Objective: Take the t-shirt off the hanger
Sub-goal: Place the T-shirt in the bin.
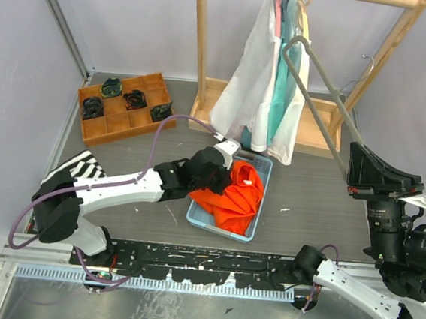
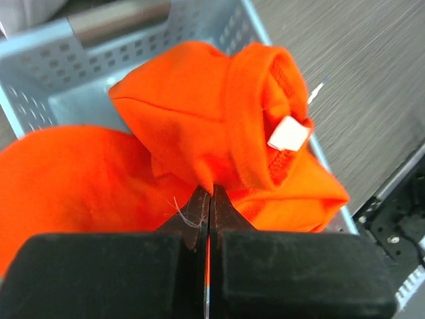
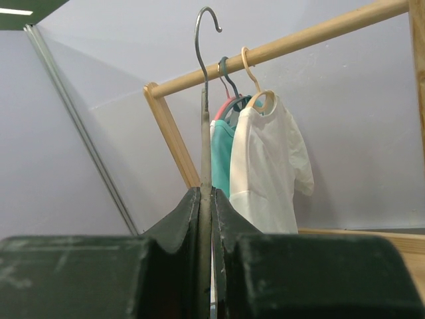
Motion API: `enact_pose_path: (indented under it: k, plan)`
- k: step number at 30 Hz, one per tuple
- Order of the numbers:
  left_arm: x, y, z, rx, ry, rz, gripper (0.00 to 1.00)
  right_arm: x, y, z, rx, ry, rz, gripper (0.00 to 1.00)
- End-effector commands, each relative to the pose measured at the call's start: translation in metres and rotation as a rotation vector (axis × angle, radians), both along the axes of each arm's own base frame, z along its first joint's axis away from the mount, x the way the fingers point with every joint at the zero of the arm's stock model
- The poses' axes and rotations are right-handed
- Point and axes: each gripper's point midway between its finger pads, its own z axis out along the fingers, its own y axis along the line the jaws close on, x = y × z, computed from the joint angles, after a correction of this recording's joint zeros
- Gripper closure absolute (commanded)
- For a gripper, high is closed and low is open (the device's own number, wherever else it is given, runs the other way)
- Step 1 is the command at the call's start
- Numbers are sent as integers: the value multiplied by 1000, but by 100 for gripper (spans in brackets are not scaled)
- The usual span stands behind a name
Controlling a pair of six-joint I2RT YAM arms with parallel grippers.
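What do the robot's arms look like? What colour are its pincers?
Both arms are white tubes with chunky black joints. The left arm has a black-and-white striped thing behind it and a looping purple cable. The right arm looks alike. Each pincer has two blocky dark fingers: left pincer, right pincer.

Right claw clamps grey hanger, hook upward.

White left arm at lower left, black joints, zebra-striped thing behind it, purple cable looping over, right arm white too, lower right.
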Motion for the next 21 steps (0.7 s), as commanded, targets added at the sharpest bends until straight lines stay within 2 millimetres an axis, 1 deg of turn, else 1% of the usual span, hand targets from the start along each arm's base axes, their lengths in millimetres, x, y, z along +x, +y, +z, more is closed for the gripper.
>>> enact_pose_path:
  k: [1, 2, 4, 6, 8, 10, 13, 14, 15, 16, 17, 18, 20, 21]
  plan:
    - [-4, 5, -42, 70, 73, 33, 100, -9, -6, 29, 59, -90, 13, 99]
    - [-6, 6, -51, 87, 91, 30, 100, -9, -5, 30, 61, -94, 15, 99]
    - [-9, 5, -62, 109, 124, 24, 100, -8, -3, 33, 59, -98, 14, 99]
    - [-11, 4, -71, 135, 149, 20, 100, -7, -2, 35, 56, -104, 11, 99]
    - [-10, 4, -74, 166, 161, 22, 100, -6, 0, 37, 56, -108, 10, 99]
    - [-8, 8, -75, 198, 161, 33, 100, -6, -1, 41, 66, -119, 7, 99]
    - [-5, 13, -64, 205, 138, 53, 99, -8, -5, 46, 87, -135, -1, 99]
    - [-5, 16, -58, 205, 131, 57, 96, -9, -8, 47, 93, -137, -9, 99]
    - [-4, 19, -50, 203, 118, 65, 89, -9, -11, 48, 101, -138, -18, 99]
    - [-3, 22, -42, 196, 103, 74, 81, -9, -13, 48, 106, -140, -28, 99]
    - [-2, 25, -34, 190, 86, 79, 70, -9, -15, 49, 112, -140, -38, 99]
    - [-1, 27, -25, 179, 70, 82, 61, -9, -18, 49, 114, -138, -49, 99]
    - [-1, 33, -9, 162, 43, 87, 47, -7, -23, 49, 123, -128, -76, 99]
    - [-1, 35, 0, 152, 30, 89, 42, -6, -26, 49, 127, -122, -91, 99]
